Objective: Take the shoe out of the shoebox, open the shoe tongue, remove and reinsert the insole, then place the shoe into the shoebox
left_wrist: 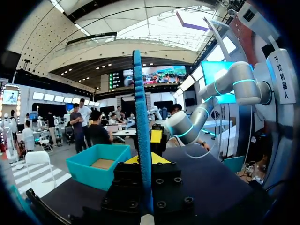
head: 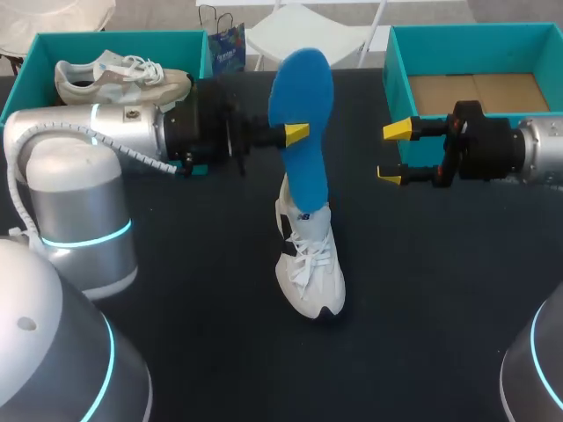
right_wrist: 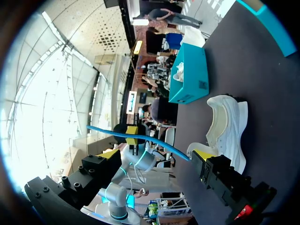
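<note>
left gripper (head: 290,134): clamped on the insole's edge about halfway up; one yellow tip shows on the near face in the head view, the other is hidden behind the sole; in its own wrist view (left_wrist: 143,161) both fingers press the thin blue edge from two sides
insole (head: 303,114): blue; stands nearly upright above the shoe; wide end up, narrow end down at the shoe's opening; how far inside I cannot tell; seen edge-on from the left wrist (left_wrist: 142,122); a thin curved blue line from the right wrist (right_wrist: 136,138)
shoe (head: 310,264) (right_wrist: 227,124): white, laced; on the table between the two arms, toe toward the robot; heel end under the insole; from the right wrist it lies on its side beside that gripper
right gripper (head: 393,151): fingers spread wide, nothing between them; to the right of the insole, apart from it, in front of the right shoebox; own view (right_wrist: 157,154)
right shoebox (head: 396,75): teal; far right corner of the table; only a brown cardboard floor (left_wrist: 96,164) shows inside; also ahead of the left gripper
left shoebox (head: 31,66): teal; far left corner; partly behind the left arm (head: 97,132)
second shoe (head: 123,75): pale, laced; lying in the left shoebox
table (head: 220,334): dark top
</note>
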Tool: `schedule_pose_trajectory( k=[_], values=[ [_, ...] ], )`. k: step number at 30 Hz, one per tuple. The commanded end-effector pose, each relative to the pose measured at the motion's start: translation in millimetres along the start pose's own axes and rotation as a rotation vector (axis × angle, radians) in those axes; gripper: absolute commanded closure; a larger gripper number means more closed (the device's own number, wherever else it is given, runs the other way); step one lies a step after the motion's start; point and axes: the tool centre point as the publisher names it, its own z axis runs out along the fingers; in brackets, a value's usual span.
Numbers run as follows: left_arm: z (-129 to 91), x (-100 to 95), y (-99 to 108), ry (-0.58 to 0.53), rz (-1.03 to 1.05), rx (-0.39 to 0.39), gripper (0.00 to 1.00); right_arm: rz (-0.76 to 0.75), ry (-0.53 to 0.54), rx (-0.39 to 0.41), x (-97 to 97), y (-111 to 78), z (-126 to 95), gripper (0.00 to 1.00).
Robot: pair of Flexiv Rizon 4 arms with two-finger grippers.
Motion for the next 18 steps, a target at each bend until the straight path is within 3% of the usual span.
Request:
schedule_pose_trajectory(
  k=[1, 5, 12, 18],
  values=[
    [1, 3.8, 0, -0.011, 0.000, 0.001, 1.00, 0.000, 0.000, -0.002, -0.8, -0.3, 2, 0.00],
    [1, 3.8, 0, -0.011, 0.000, 0.001, 1.00, 0.000, 0.000, -0.002, -0.8, -0.3, 2, 0.00],
    [2, 10.7, -40, 0.012, -0.068, 0.117, 1.00, 0.000, 0.000, -0.002, -0.8, -0.3, 2, 0.00],
    [-3, 10.8, -48, 0.012, 0.050, 0.135, 1.00, 0.000, 0.000, -0.002, -0.8, -0.3, 2, 0.00]
  ],
)
